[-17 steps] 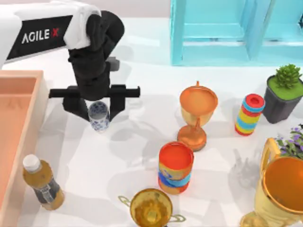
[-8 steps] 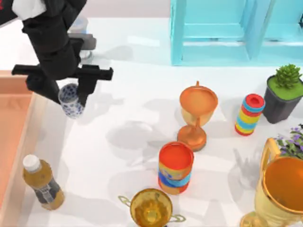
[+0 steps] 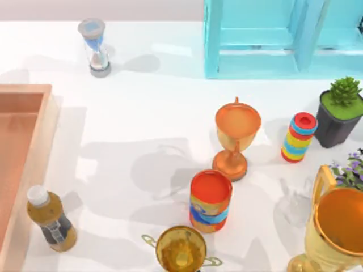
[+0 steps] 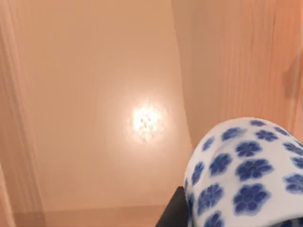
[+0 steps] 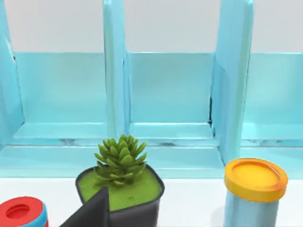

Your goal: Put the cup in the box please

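Box (image 3: 22, 147) sat at the desk's left edge. Left pincer (image 4: 189, 215) gripped cup (image 4: 246, 175) above the box's reddish floor. Carry looked done; lowering and release remained. Right pincer: parked facing shelf (image 5: 165, 94), state unclear.

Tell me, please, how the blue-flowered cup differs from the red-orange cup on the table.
The blue-flowered cup is white with blue blossoms; the red-orange cup wears a blue band. The flowered cup hangs over the box interior, while the red-orange cup stands upright on the table among trophies. Both are cylindrical.
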### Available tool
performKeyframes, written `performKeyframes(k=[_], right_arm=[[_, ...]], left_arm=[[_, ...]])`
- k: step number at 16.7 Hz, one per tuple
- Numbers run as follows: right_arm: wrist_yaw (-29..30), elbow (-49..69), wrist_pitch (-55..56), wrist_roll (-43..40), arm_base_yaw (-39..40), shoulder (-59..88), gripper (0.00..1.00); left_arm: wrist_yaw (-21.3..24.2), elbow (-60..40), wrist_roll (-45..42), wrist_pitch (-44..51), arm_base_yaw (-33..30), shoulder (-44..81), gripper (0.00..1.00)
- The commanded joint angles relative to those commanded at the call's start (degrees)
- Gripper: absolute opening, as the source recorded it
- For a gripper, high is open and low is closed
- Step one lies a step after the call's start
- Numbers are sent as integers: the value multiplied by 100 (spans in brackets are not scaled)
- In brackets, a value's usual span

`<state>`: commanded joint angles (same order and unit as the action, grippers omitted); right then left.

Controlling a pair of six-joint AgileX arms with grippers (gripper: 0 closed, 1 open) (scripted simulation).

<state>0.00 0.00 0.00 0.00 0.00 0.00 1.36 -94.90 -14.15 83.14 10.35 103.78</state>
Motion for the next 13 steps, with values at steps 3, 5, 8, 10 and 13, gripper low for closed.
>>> performKeyframes(k=[3, 5, 8, 10, 13], right_arm=[[0, 0, 0, 0, 0, 0, 100], [0, 0, 0, 0, 0, 0, 100], [0, 0, 0, 0, 0, 0, 100], [0, 0, 0, 0, 0, 0, 100], [0, 0, 0, 0, 0, 0, 100]], left_arm=[[-99, 8, -291, -104, 512, -51, 0], [-110, 11, -321, -127, 564, -55, 0], [-116, 6, -326, -122, 542, -31, 0], [-110, 104, -330, -220, 542, -35, 0], [-110, 651, -321, -797, 566, -44, 0]])
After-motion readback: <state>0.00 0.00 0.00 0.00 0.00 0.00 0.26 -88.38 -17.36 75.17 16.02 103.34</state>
